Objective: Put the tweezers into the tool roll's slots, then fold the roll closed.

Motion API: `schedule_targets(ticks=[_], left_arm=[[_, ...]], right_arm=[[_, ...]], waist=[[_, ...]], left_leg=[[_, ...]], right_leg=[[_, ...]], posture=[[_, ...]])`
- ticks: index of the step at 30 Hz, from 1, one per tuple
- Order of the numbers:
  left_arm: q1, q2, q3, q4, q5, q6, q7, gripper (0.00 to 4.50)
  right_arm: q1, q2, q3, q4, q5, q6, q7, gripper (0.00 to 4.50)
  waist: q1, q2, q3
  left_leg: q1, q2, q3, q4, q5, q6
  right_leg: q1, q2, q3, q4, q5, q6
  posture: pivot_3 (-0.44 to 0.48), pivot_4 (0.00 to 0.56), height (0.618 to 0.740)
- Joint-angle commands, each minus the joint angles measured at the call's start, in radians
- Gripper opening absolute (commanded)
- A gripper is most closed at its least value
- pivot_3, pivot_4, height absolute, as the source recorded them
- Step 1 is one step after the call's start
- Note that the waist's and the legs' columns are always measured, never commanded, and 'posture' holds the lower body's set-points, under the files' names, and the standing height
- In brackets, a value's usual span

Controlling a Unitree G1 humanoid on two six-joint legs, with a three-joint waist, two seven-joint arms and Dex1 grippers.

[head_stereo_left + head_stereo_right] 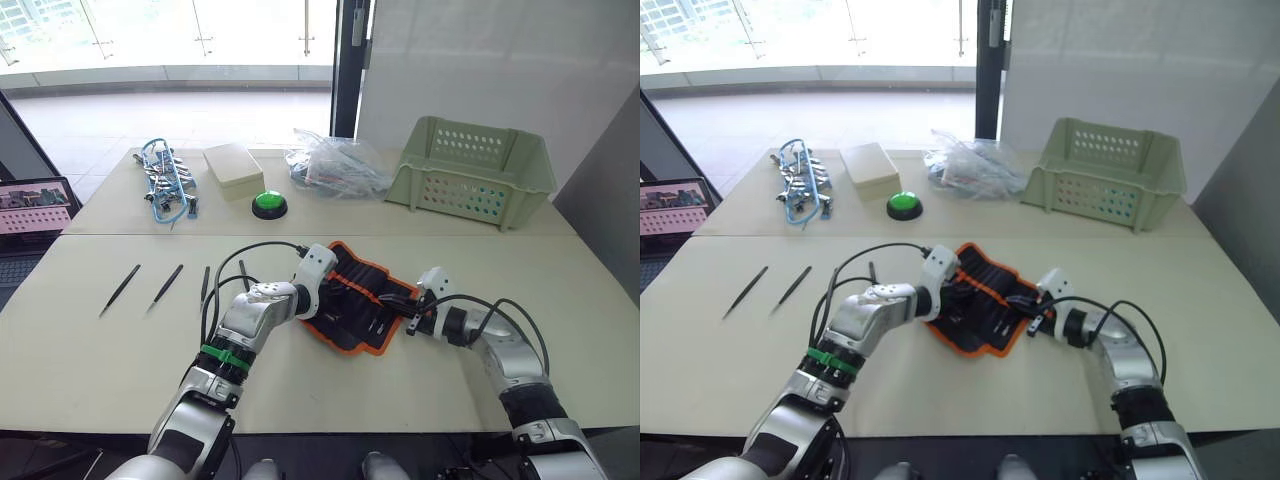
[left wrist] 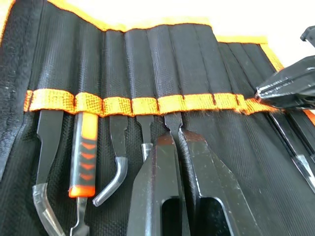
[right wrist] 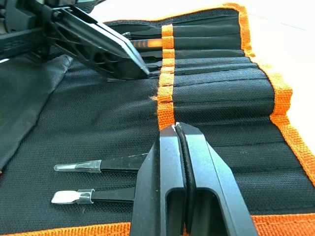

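Tool roll on near table between left gripper and right gripper, loose tweezers well left of left gripper, basket behind right gripper.

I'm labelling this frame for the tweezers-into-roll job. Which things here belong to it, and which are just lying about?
Job:
- tool roll, open on the near table
- loose tweezers, and two more near the left arm
- left gripper and right gripper, both at the roll's orange band

Lying about:
- green basket
- green button
- beige box
- plastic bag
- blue cable bundle
- laptop
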Motion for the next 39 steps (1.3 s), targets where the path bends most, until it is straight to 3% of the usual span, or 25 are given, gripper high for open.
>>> schedule_targets(ticks=[1, 6, 9, 13, 20, 24, 30, 33, 39], left_arm=[[-0.026, -0.002, -0.011, 0.037, 0.049, -0.032, -0.003, 0.0], [-0.016, 0.014, -0.01, -0.013, 0.044, 0.014, -0.038, 0.0], [0.031, 0.089, -0.024, -0.172, 0.022, 0.124, -0.085, 0.88], [0.063, 0.18, 0.073, -0.383, -0.047, 0.248, -0.092, 2.23], [0.142, 0.313, 0.329, -0.633, -0.174, 0.37, -0.078, 4.47], [0.283, 0.348, 0.493, -0.77, -0.245, 0.327, -0.083, 4.47], [0.662, 0.344, 0.727, -0.922, -0.271, 0.097, -0.121, 4.47], [0.846, 0.255, 0.885, -0.885, -0.272, -0.053, -0.1, 4.47], [1.1, 0.071, 1.057, -0.782, -0.24, -0.336, -0.047, 4.47]], right_arm=[[0.033, 0.007, 0.028, 0.025, -0.028, 0.028, 0.003, 0.01], [0.036, 0.009, 0.032, 0.026, -0.03, 0.027, 0.005, 0.01], [0.036, 0.014, 0.033, 0.032, -0.031, 0.025, 0.002, 0.0], [0.036, 0.015, 0.034, 0.036, -0.034, 0.026, -0.001, 0.0], [0.036, 0.005, 0.039, 0.067, -0.044, 0.013, 0.014, 0.0], [0.011, 0.008, 0.036, 0.098, -0.044, -0.009, 0.025, 0.0], [-0.018, 0.011, 0.023, 0.141, -0.029, -0.041, 0.053, 0.0], [-0.035, 0.01, 0.03, 0.162, -0.034, -0.047, 0.079, 0.0], [-0.047, 0.009, 0.036, 0.183, -0.027, -0.047, 0.14, 0.0]], waist=[[0.0, 0.0, 0.0], [-0.002, 0.0, 0.0], [-0.01, 0.001, 0.0], [-0.011, 0.001, 0.0], [-0.009, 0.001, 0.0], [-0.01, 0.001, 0.0], [-0.012, 0.001, 0.0], [-0.006, 0.0, 0.0], [-0.005, -0.002, -0.001]], left_leg=[[0.0, 0.0, 0.0, 0.0, 0.0, 0.0], [0.0, 0.0, 0.0, 0.0, 0.0, 0.0], [0.0, 0.0, 0.0, 0.0, 0.0, 0.0], [0.0, 0.001, -0.001, -0.001, 0.0, 0.001], [0.0, 0.001, -0.001, -0.002, 0.0, 0.001], [0.0, 0.001, -0.001, -0.002, 0.0, 0.001], [0.001, 0.002, 0.0, -0.002, -0.001, 0.001], [0.001, 0.002, 0.0, -0.002, -0.001, 0.001], [0.001, 0.002, 0.001, -0.002, -0.001, 0.001]], right_leg=[[0.0, 0.0, 0.0, 0.0, 0.0, 0.0], [0.0, 0.0, 0.0, 0.0, 0.0, 0.0], [0.0, 0.0, 0.0, 0.0, 0.0, 0.0], [-0.002, 0.001, 0.0, 0.0, 0.0, 0.0], [-0.001, 0.001, 0.0, 0.0, 0.0, 0.0], [-0.001, 0.0, 0.0, -0.001, 0.0, 0.0], [-0.001, 0.0, 0.001, -0.002, 0.0, 0.0], [-0.001, 0.0, 0.001, -0.003, 0.0, 0.0], [0.0, 0.0, 0.0, -0.004, 0.0, 0.0]], posture=[[0.0, 0.15, 0.74], [0.0, 0.15, 0.74], [0.0, 0.15, 0.74], [0.0, 0.15, 0.74], [0.0, 0.15, 0.74], [0.0, 0.15, 0.74], [0.0, 0.15, 0.74], [0.0, 0.15, 0.74], [0.0, 0.15, 0.74]])
